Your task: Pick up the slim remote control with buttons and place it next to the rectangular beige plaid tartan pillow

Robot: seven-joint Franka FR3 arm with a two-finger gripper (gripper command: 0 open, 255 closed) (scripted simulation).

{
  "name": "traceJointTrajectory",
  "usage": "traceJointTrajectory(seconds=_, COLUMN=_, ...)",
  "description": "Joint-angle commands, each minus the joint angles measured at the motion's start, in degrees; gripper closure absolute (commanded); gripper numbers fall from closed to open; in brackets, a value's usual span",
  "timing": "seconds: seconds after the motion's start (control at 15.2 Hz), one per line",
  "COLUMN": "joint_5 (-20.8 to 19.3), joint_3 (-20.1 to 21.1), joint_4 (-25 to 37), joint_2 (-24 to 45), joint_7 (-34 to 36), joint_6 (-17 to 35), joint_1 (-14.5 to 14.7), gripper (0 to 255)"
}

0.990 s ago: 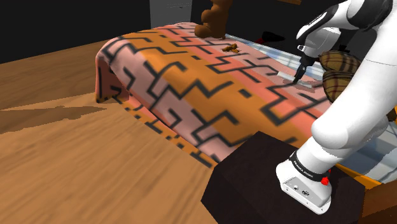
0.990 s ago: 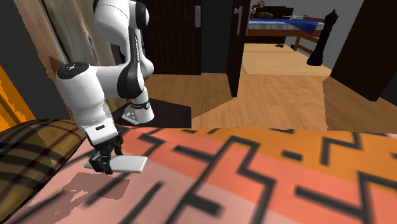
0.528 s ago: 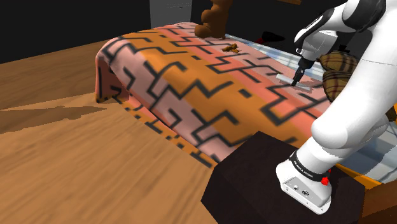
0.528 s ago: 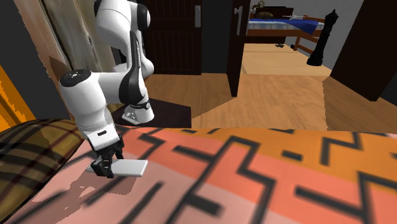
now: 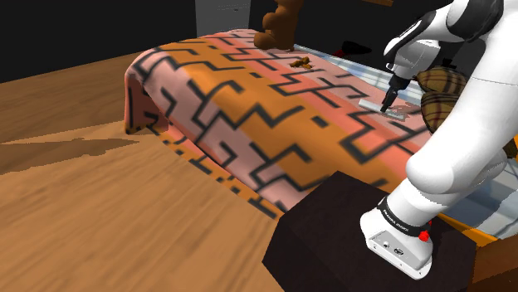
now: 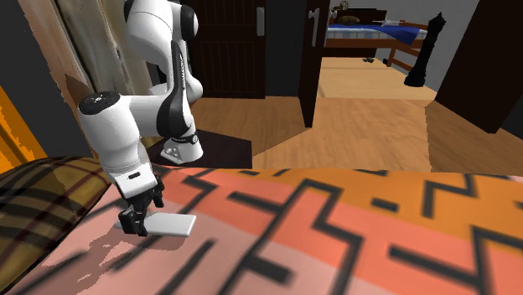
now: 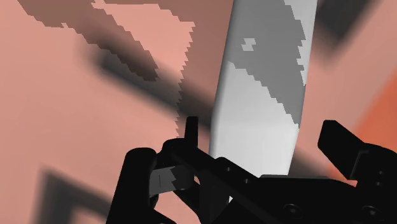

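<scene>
One grey remote [image 6: 172, 224], one plaid pillow [image 6: 42, 201], jaws apart around remote

1. Shoulder view: beside the dark box stand [image 5: 324, 228], down across the orange-pink patterned bedspread [image 5: 241, 99].
2. Second exterior view: low over it, facing the white arm [image 6: 117, 142].
3. Wrist view: close above the flat grey remote [image 7: 261, 95].

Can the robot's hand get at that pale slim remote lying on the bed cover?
Very likely yes. The hand is down at one end of the remote, and its open fingers stand either side of it without touching. Nothing lies in between.
</scene>
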Motion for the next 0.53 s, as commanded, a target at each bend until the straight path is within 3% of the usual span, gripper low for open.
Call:
traceJointTrajectory(seconds=0.0, joint_5=0.0, joint_3=0.0, joint_4=0.0, joint_2=0.0, joint_7=0.0, joint_6=0.0, joint_1=0.0, gripper=0)
traceJointTrajectory(seconds=0.26, joint_5=-3.9, joint_3=-1.3, joint_4=3.1, joint_2=-4.4, joint_7=2.7, joint_6=-6.3, joint_1=1.2, gripper=0)
traceJointTrajectory(seconds=0.46, joint_5=-3.9, joint_3=-1.2, joint_4=3.1, joint_2=-4.4, joint_7=2.7, joint_6=-6.3, joint_1=1.1, gripper=0)
